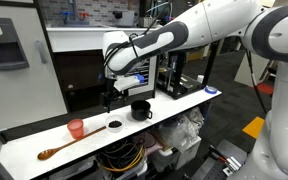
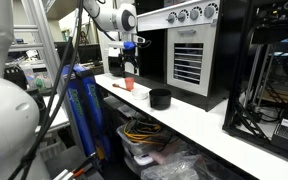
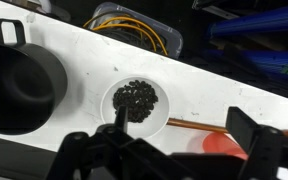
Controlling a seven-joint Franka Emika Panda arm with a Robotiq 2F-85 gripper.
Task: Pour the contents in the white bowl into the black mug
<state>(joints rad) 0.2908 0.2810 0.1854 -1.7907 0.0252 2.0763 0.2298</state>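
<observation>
Across the long white desk (image 1: 184,115) you have the arm (image 1: 184,35) reaching in from the side, with your tool (image 1: 111,102) hanging above the surface and touching nothing. Its jaws are spread as wide as they go and they hold nothing. In the wrist view the two fingers (image 3: 79,150) stand well apart at the bottom of the picture, with bare desk and parts of the bowl, the cup and the spoon's handle between them.

The black mug (image 1: 141,110) stands upright on the desk, off to one side of your tool. In the wrist view the mug (image 3: 19,88) fills the left edge, well clear of the fingers.

The white bowl (image 3: 136,100) sits on the desk just ahead of the gap of the tool (image 3: 156,132), a little left of its middle, and you can see a heap of small dark pieces inside it. In an exterior view the bowl (image 1: 115,125) lies almost straight under the tool, near the mug but not touching it.

A pink-red cup (image 1: 76,128) stands on the far side of the bowl from the mug. A wooden spoon (image 1: 54,151) lies flat beyond that cup.

Count them: one mug, one bowl, one cup, one spoon.
</observation>
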